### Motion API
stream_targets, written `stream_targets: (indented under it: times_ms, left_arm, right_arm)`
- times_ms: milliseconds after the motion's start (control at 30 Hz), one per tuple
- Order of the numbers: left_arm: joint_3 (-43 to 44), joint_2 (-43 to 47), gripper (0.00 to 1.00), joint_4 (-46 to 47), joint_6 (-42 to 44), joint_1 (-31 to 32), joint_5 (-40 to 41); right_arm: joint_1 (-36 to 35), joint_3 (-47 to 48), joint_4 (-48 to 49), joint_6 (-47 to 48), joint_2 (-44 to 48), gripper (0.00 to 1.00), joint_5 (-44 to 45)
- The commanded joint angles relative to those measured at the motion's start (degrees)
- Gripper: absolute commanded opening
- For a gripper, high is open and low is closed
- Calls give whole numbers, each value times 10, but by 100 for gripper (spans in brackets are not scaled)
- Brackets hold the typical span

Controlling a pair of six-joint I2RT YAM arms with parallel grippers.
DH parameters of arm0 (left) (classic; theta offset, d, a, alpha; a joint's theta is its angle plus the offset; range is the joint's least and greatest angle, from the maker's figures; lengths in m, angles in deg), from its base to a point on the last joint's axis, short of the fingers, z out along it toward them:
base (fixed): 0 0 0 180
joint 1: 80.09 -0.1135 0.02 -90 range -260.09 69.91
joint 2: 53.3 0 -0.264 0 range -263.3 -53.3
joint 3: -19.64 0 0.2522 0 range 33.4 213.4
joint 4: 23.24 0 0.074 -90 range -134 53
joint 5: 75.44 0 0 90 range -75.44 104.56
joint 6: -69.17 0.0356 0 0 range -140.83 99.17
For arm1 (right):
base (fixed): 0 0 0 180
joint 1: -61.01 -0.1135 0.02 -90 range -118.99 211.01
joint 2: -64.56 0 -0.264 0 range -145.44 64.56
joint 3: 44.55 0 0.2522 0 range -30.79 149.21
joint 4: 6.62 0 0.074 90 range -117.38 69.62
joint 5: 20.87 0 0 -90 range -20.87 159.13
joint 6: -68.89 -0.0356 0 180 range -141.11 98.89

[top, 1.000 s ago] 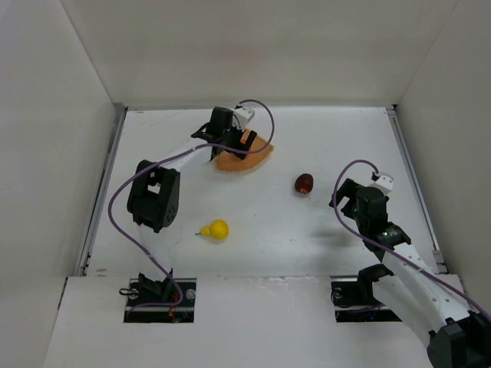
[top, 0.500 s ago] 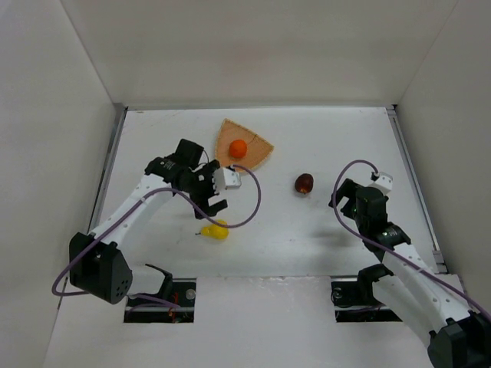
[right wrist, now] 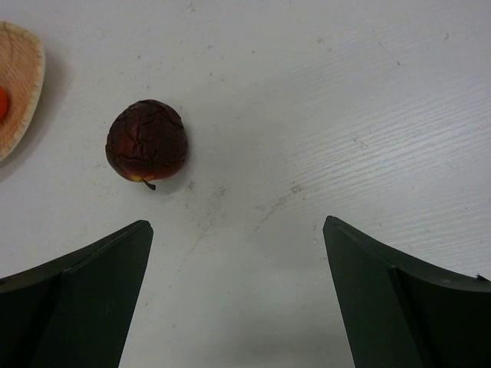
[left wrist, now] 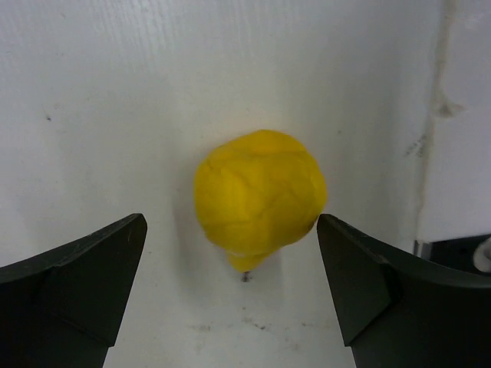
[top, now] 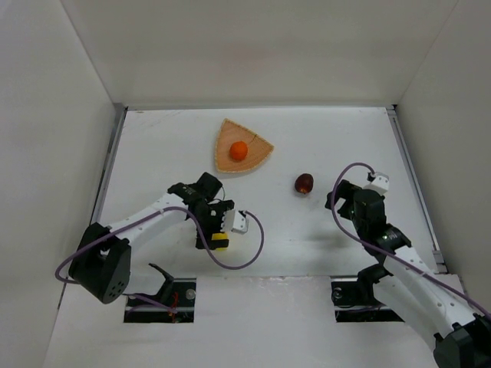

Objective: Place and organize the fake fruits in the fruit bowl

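Note:
The tan fruit bowl (top: 257, 150) lies at the back of the table with the round orange fruit (top: 238, 150) in it. The yellow pear-like fruit (top: 220, 241) lies near the front; in the left wrist view it (left wrist: 259, 198) sits on the table between my open left fingers. My left gripper (top: 215, 234) is open right over it, not touching. The dark maroon fruit (top: 304, 183) lies to the right of the middle, and shows in the right wrist view (right wrist: 146, 142). My right gripper (top: 337, 198) is open and empty, to the right of the maroon fruit.
White walls close in the table on the left, back and right. A raised white ledge (top: 261, 307) runs along the front, close to the yellow fruit. The bowl's rim (right wrist: 31, 92) shows at the left edge of the right wrist view.
My left arm has left the bowl, with the orange fruit now lying in it, and swung forward over the yellow fruit. The right gripper has hardly moved.

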Motion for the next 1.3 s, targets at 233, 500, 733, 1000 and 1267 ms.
stream_targets:
  times_ms: [233, 500, 733, 1000, 1267]
  left_arm:
    - [-47, -17, 79, 197, -65, 12, 55]
    - [-72, -17, 35, 220, -97, 56, 49]
    - [47, 1, 20, 215, -170, -33, 40]
    - [250, -103, 19, 311, -364, -130, 69]
    - [484, -354, 20, 330, -442, -155, 119]
  right_arm:
    - [-26, 12, 9, -11, 13, 100, 32]
    - [-26, 15, 9, -10, -2, 100, 30]
    - [-26, 15, 9, -11, -2, 100, 32]
    - [-44, 32, 9, -29, -53, 100, 20]
    - [-48, 88, 82, -41, -196, 100, -14]
